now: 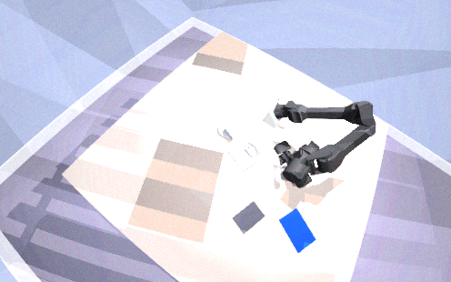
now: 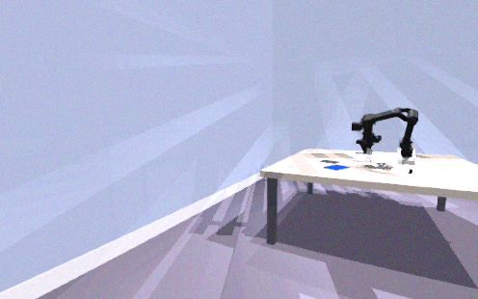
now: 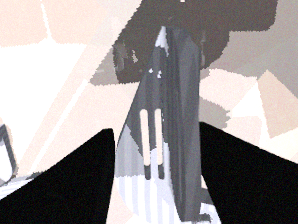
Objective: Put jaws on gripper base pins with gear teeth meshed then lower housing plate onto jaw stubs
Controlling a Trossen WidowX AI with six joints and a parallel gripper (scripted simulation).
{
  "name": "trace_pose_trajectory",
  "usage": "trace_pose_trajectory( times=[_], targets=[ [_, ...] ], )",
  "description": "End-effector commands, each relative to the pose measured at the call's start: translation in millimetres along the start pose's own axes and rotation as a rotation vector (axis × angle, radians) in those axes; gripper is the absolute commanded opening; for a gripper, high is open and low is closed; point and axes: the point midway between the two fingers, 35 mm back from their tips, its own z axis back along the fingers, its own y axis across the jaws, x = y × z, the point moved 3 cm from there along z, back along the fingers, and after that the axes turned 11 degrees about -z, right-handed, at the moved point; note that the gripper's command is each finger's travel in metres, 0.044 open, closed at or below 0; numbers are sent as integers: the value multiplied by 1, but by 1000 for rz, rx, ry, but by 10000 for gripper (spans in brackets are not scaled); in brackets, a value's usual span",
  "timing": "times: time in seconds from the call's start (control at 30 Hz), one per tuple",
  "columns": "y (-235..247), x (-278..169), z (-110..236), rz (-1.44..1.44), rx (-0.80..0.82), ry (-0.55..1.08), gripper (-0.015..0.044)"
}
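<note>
My gripper (image 1: 281, 170) (image 2: 368, 151) (image 3: 153, 135) is shut on a pale grey jaw (image 1: 277, 176) (image 3: 183, 115), which has a tall ridge and two slots and stands between the black fingertips. I cannot tell whether it touches the table. A second grey-white piece (image 1: 225, 133), probably the other jaw, lies apart towards the table's middle. A pale, flat part (image 1: 242, 161) with small raised details, probably the gripper base, lies between the two; its pins are too washed out to make out. I cannot tell which part is the housing plate.
A dark grey rectangle (image 1: 248, 217) and a blue rectangle (image 1: 297, 230) (image 2: 336, 167) lie on the table (image 2: 289, 173), off to one side of my gripper. The arm's white mount (image 1: 271, 119) stands near the table's edge. Patches of shadow cross the top.
</note>
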Motion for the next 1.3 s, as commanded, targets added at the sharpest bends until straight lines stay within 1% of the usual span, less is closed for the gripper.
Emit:
trace_pose_trajectory(
  times=[0.0, 0.1, 1.27],
  targets=[
    [0, 1, 5, 4, 0, 0, 134],
    [3, -1, 5, -46, 1, 2, 134],
    [64, -30, 8, -1224, 5, 34, 134]
  ],
)
